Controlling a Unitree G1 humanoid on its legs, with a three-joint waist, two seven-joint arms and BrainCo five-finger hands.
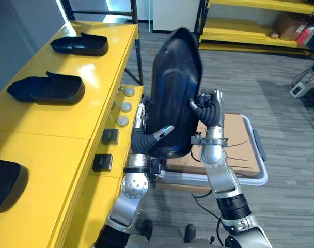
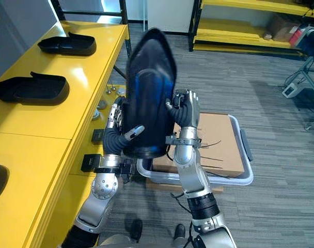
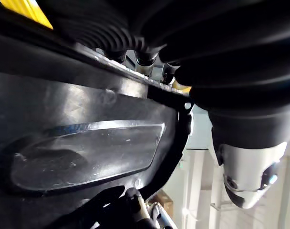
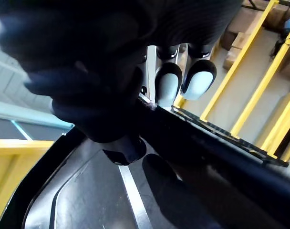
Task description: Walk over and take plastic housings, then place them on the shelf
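Yellow shelf (image 1: 53, 119) runs from 8 to 11 o'clock. Three black housings already lie flat on it: far housing (image 1: 80, 44) at 11, middle housing (image 1: 47, 89) at 9-10, and near housing (image 1: 4, 186), cut by the frame edge at 8. There is bare top btwn middle and near ones, prob. the best slot.

The shelf's lower level carries round grey pieces and black boxes, close to the left arm.

At centre, the held housing (image 1: 175, 88) stands almost upright with its tip at 12. It is in the air, off the shelf, btwn both hands.
- Left hand (image 1: 144, 135) is at its 7 o'clock edge, thumb laid across the glossy face, fingers open behind the rim, so not clamped on it.
- Right hand (image 1: 211, 111) is at its 3 o'clock edge, fingertips hooked over the rim, thumb on the inner side (wrist view), clamped.

To do the step well:
- Swing toward 9 o'clock and lift the low end clear of the shelf lip and round pieces.
- Tip it flat like the others, w/o nudging them.
- Glossy plastic prob. slips, so keep both hands on it until it rests on the top.

Grey tote (image 1: 260, 155) w/ cardboard (image 1: 239, 139) sits on the floor at 4 o'clock, behind the right arm.

Writing: none legible on housing, shelf or cardboard. Boxes on the far racks (image 1: 250, 26) at 1 o'clock are too small to read.
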